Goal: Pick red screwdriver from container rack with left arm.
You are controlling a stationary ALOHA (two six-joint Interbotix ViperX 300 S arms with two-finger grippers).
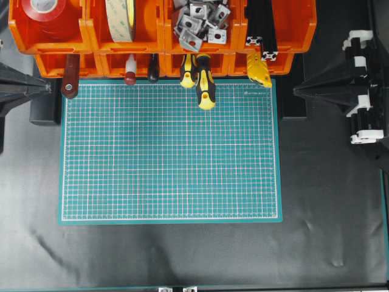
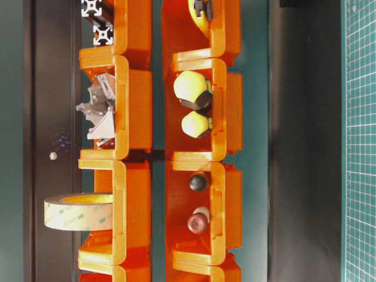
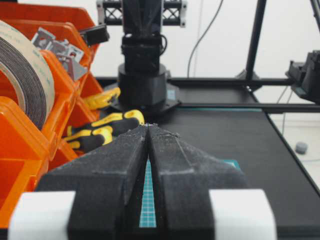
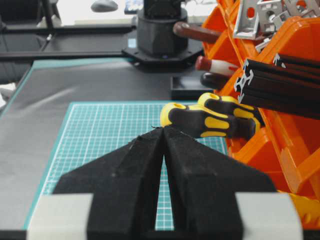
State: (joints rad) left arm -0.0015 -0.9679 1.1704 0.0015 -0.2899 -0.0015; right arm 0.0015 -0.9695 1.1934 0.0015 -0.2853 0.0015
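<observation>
The red screwdriver [image 1: 130, 72] leans out of a lower bin of the orange container rack [image 1: 91, 36], its red and whitish handle over the mat's far edge. From table level only its rounded handle end [image 2: 198, 222] shows in the rack [image 2: 132, 106]. In the right wrist view the red screwdriver [image 4: 216, 65] lies between a maroon handle and a black one. My left gripper [image 1: 47, 88] rests at the left edge, shut and empty, apart from the rack. Its tips [image 3: 148, 126] meet; the red screwdriver is hidden there. My right gripper [image 1: 298, 91] [image 4: 163, 128] is shut and empty.
A flat maroon handle with a hole [image 1: 70, 79], a black handle [image 1: 153, 68] and two yellow-black screwdrivers [image 1: 203, 82] also stick out of the lower bins. Upper bins hold tape rolls [image 1: 120, 18], metal brackets [image 1: 200, 21] and black rails [image 1: 262, 27]. A green cutting mat [image 1: 170, 158] covers the table.
</observation>
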